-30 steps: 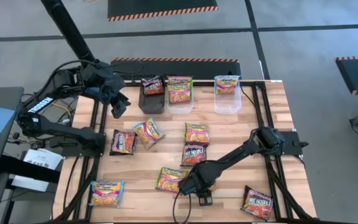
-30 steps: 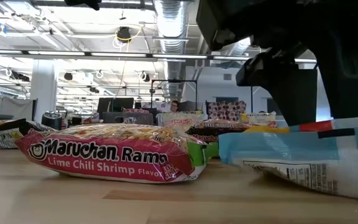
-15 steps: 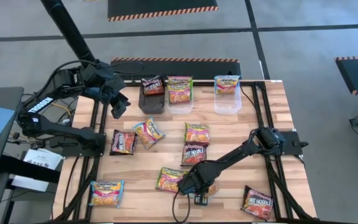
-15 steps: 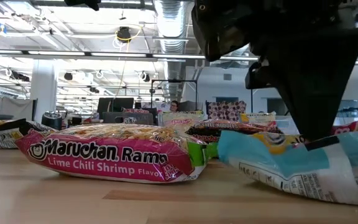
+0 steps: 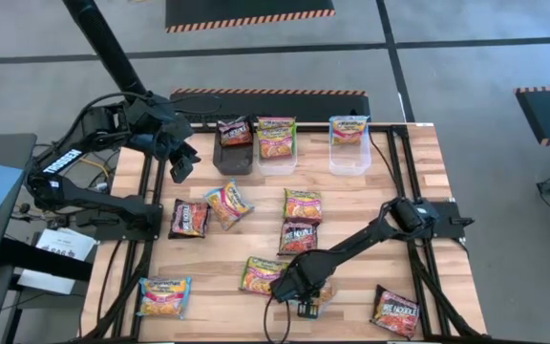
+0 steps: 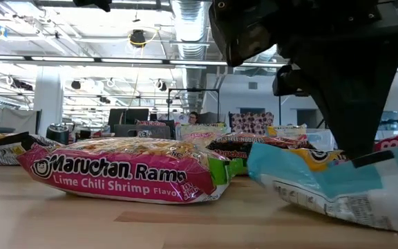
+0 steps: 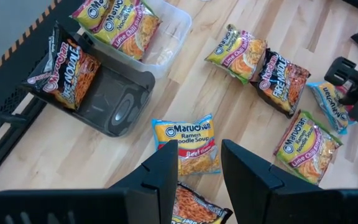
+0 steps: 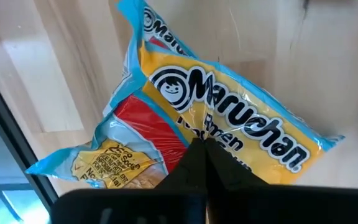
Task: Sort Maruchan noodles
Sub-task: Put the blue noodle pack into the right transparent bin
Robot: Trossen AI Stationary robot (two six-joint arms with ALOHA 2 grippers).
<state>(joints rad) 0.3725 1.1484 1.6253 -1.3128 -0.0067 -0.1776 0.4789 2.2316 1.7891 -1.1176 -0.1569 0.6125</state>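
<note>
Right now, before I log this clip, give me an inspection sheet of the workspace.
Surface: wooden table, bare planks between packets.
Job's things: Maruchan noodle packets scattered; one in the black tub, others in two clear tubs.
Clutter: nothing seen.
Grippers: right gripper shut on a light-blue packet near the front edge; left gripper open, empty, above the left rear of the table.
Cables: bundled wires at the left arm's base.
Surroundings: grey floor with striped mats; open office behind.

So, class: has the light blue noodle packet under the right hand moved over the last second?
Yes. In the low view the light blue packet, pinched by the right hand, has tilted up off the tabletop, beside the still Lime Chili Shrimp packet.
</note>
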